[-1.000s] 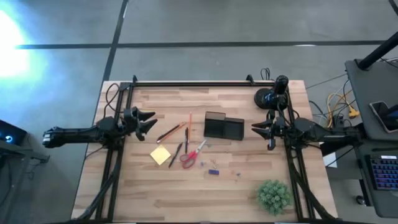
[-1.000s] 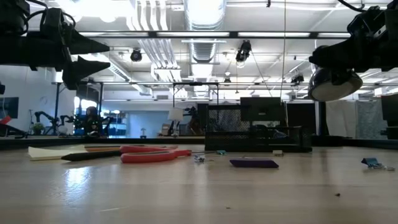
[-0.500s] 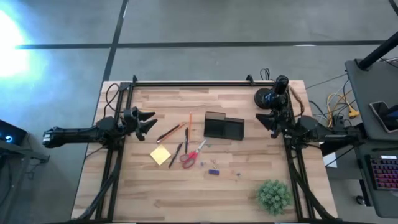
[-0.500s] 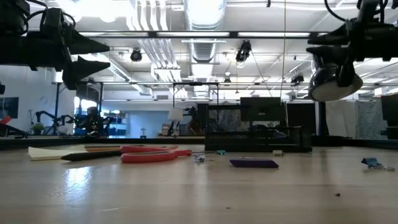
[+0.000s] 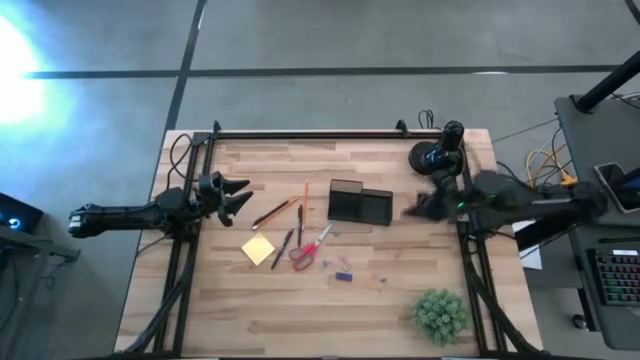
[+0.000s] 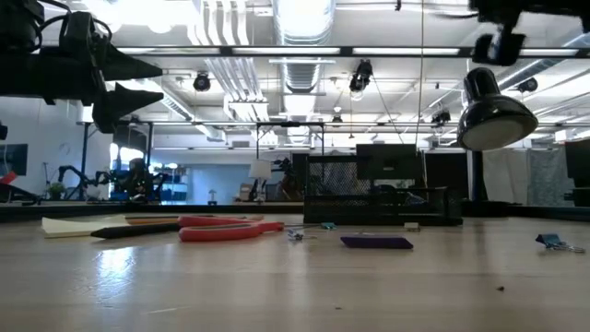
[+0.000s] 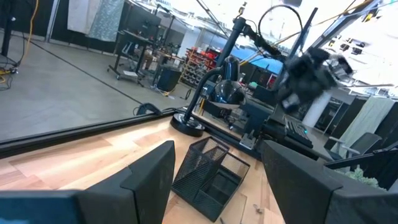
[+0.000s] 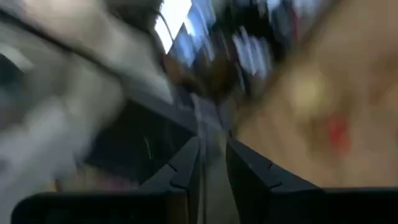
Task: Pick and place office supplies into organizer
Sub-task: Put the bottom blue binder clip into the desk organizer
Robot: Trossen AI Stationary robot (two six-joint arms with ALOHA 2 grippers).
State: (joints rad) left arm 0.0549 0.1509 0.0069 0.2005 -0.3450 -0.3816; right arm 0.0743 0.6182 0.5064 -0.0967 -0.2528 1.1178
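Scissors (image 5: 311, 247), pens (image 5: 286, 222) and sticky-note pad (image 5: 258, 249) lie on the table (image 5: 250, 310) just left of the organizer (image 5: 358, 204); nothing looks picked yet; left gripper (image 5: 238, 194) waits spread; right gripper (image 5: 415, 209) moves blurred, fingers (image 8: 186, 167) nearly together, empty; next likely a reach and grasp.

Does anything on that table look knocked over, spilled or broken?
Nothing stands out. The organizer stands upright, and the scissors, sticky-note pad and pens lie loose but flat on the table beside it. The plant sits upright at a corner.
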